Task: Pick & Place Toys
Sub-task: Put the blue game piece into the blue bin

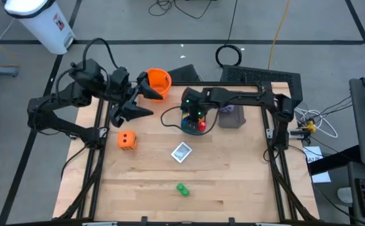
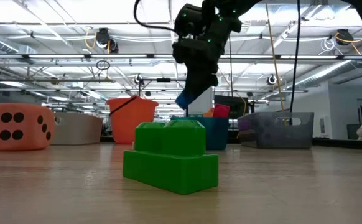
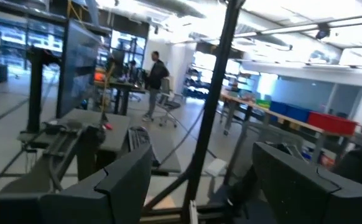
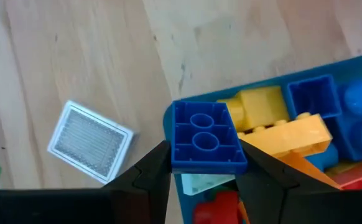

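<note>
Green brick [image 2: 170,155] is sitting right up against the low camera, well away from both grippers on the near part of the table [image 1: 232,182]. Right gripper [image 4: 203,163] is hanging over the teal tray [image 4: 274,84] with its 2 fingers clamped on a blue brick [image 4: 204,137], hollow underside showing to the wrist camera. Straight under that brick the tray is holding a pile of other bricks: yellow [image 4: 262,106], orange [image 4: 290,137], red [image 4: 218,208] and more blue [image 4: 311,96]. White card [image 1: 182,152] is lying flat on the wood just off to the side of the right gripper, outside the tray. Orange die [image 1: 126,140] is sitting near the left gripper [image 1: 138,112], which is hovering empty beside the orange bucket [image 1: 158,81] with its fingers apart. Grey tray [image 1: 231,117] is resting just beyond the teal one.
</note>
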`<state>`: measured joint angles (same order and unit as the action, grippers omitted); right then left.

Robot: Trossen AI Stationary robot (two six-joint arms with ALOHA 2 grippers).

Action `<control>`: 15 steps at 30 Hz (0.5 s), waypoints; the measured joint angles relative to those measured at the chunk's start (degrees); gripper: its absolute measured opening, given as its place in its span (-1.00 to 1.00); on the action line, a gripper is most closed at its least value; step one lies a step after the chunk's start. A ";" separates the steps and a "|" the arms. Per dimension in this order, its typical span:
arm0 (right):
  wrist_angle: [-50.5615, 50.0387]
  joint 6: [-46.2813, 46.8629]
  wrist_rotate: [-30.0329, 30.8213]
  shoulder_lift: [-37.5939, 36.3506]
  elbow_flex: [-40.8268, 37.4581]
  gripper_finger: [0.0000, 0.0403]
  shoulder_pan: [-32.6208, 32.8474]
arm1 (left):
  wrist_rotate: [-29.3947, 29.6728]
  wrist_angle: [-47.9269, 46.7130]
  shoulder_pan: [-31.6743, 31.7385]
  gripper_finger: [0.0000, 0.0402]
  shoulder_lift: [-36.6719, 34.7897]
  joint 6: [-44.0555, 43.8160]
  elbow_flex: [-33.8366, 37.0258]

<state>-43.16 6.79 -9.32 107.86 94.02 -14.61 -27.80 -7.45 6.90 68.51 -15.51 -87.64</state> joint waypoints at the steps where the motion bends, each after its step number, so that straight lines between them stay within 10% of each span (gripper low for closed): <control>1: -0.19 0.00 -0.01 0.41 0.00 -0.29 0.07 | -0.55 -0.50 0.00 0.42 0.00 0.02 -0.01; 15: -0.65 -0.02 0.01 1.48 0.00 -0.14 0.85 | -5.86 -2.88 0.61 0.42 0.00 -0.23 0.01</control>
<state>-43.81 6.76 -9.30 109.34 94.02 -13.76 -33.66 -10.33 7.51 68.51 -15.73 -87.64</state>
